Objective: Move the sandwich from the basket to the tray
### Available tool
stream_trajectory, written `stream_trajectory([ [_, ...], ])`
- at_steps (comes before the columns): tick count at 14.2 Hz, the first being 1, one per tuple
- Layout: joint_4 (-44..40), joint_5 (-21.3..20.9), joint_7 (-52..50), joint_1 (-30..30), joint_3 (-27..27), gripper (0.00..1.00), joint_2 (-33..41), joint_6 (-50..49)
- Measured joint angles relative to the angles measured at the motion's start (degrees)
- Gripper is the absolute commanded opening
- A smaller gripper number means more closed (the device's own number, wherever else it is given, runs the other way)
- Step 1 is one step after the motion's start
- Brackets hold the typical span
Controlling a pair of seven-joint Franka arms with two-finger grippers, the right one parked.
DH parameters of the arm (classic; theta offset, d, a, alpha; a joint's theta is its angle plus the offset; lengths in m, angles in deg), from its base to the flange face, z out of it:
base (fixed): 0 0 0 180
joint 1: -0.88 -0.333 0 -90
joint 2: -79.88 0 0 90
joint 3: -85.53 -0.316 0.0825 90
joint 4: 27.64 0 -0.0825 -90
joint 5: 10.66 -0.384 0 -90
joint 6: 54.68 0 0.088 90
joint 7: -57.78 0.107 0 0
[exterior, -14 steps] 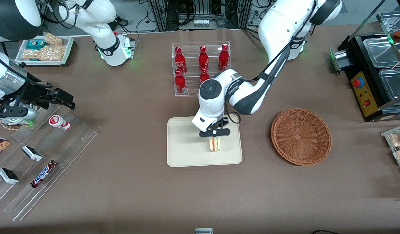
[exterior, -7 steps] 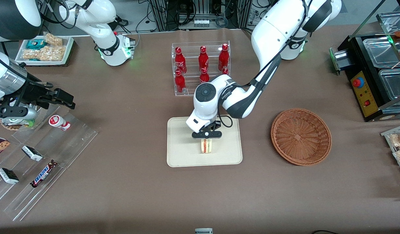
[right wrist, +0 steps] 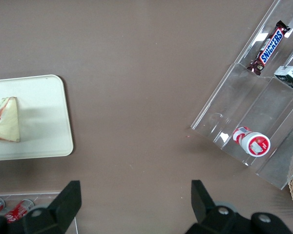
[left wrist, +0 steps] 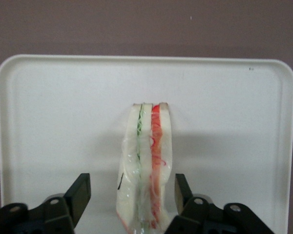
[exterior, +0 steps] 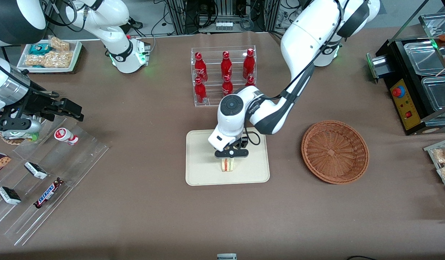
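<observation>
Resting on the tray [exterior: 200, 173], the sandwich [exterior: 227, 165] sits between the gripper [exterior: 231, 156]'s parted fingers [left wrist: 80, 192].

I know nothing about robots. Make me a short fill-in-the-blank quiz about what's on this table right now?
1. The sandwich stands on the cream ____.
2. The wicker basket has ____ inside it.
3. The gripper sits over the tray with its fingers open, one on each side of the ____.
4. The bottles in the clear rack are coloured ____.

Missing words: tray; nothing; sandwich; red
</observation>
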Motion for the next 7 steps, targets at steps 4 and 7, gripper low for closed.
stream_trajectory([
  [4, -1.44, 1.0, -2.6, -6.63, -0.13, 1.0, 7.66, -6.45],
  [7, -1.54, 1.08, -3.6, -13.17, -0.29, 1.0, 16.68, -17.48],
])
